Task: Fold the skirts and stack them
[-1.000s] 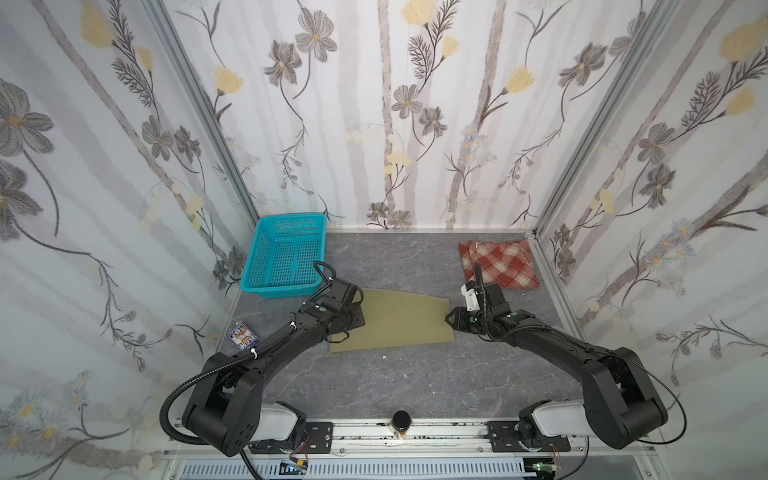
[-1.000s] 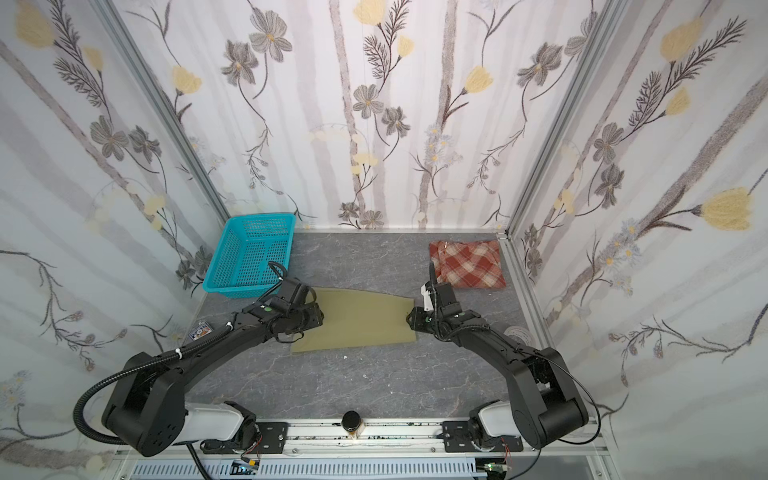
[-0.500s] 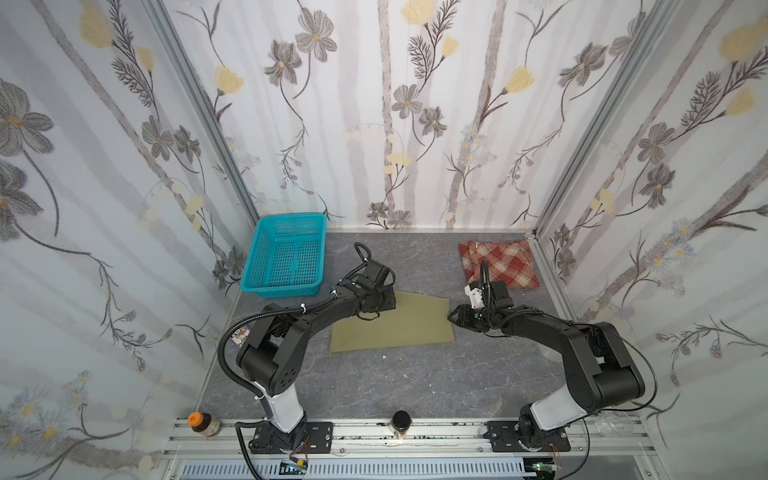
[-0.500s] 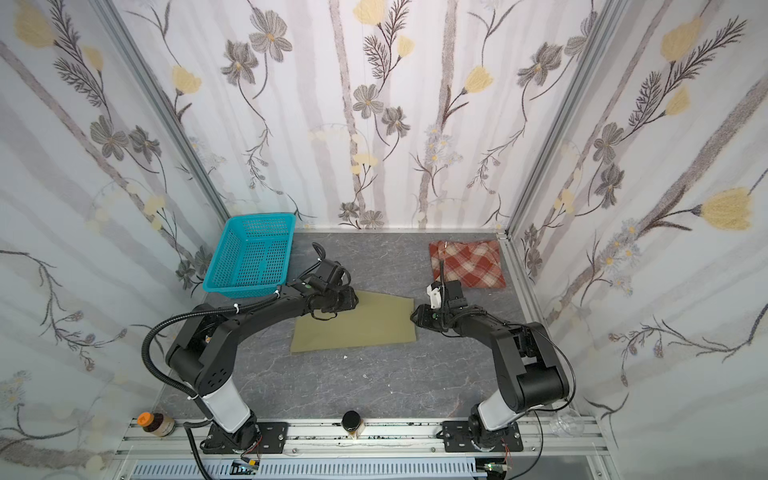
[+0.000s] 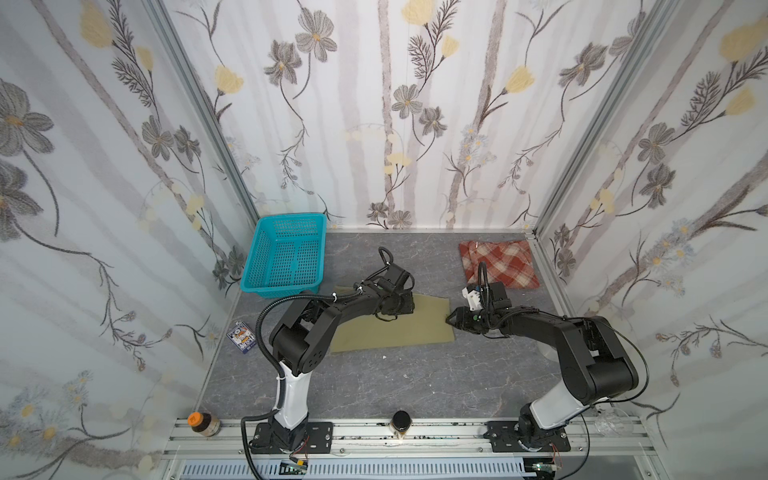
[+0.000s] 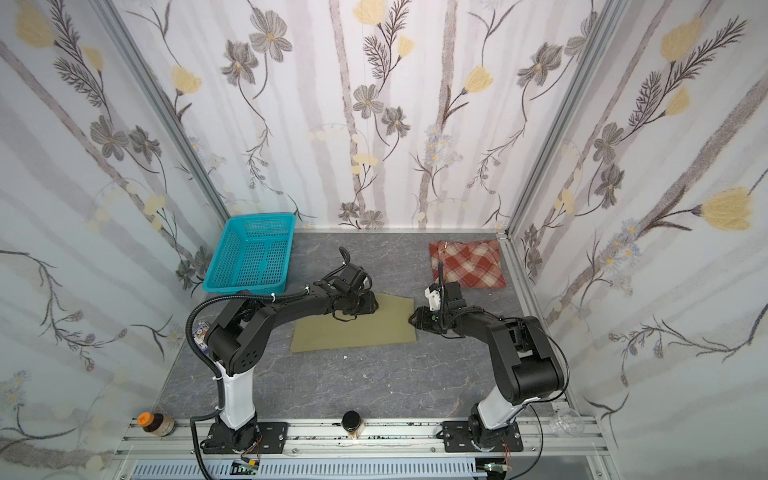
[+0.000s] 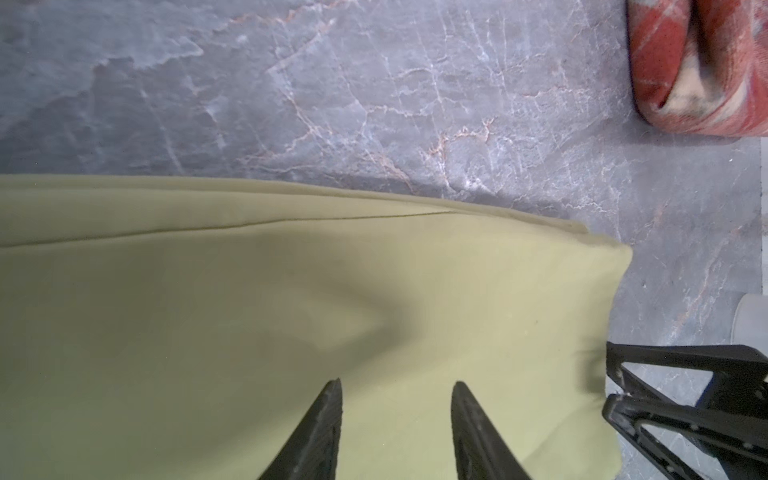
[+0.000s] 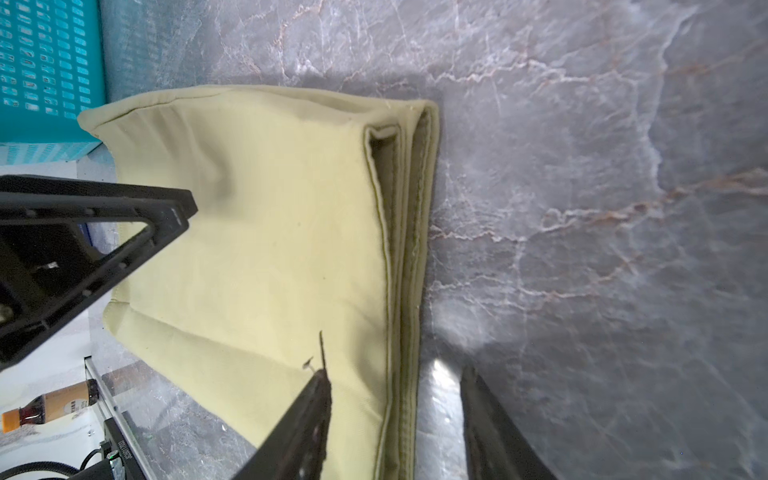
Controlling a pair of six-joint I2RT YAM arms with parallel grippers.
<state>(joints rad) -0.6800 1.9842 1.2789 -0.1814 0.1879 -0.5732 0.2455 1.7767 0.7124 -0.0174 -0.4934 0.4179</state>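
The olive-green skirt [image 5: 390, 332] [image 6: 353, 330] lies flat in the middle of the table in both top views. My left gripper [image 5: 405, 309] [image 6: 365, 307] hovers over the skirt's far part. In the left wrist view it [image 7: 395, 384] is open, with only flat olive cloth [image 7: 249, 311] under the fingers. My right gripper [image 5: 451, 322] [image 6: 413, 320] is at the skirt's right edge. In the right wrist view it [image 8: 395, 372] is open and straddles the layered edge [image 8: 405, 257], one finger over cloth and one over the table. The rust-red plaid skirt [image 5: 498, 264] [image 6: 467, 264] lies folded at the back right.
A turquoise mesh basket [image 5: 286, 257] stands at the back left against the wall. A small card pack [image 5: 241, 336] lies by the left wall. On the front rail stand a brown bottle [image 5: 203, 423], a dark-lidded jar [image 5: 401, 422] and a clear glass [image 5: 611, 419].
My left gripper has moved rightward from the olive skirt's left end across its far part, its jaws narrowing slightly. The right gripper stays at the right edge and has opened a little.
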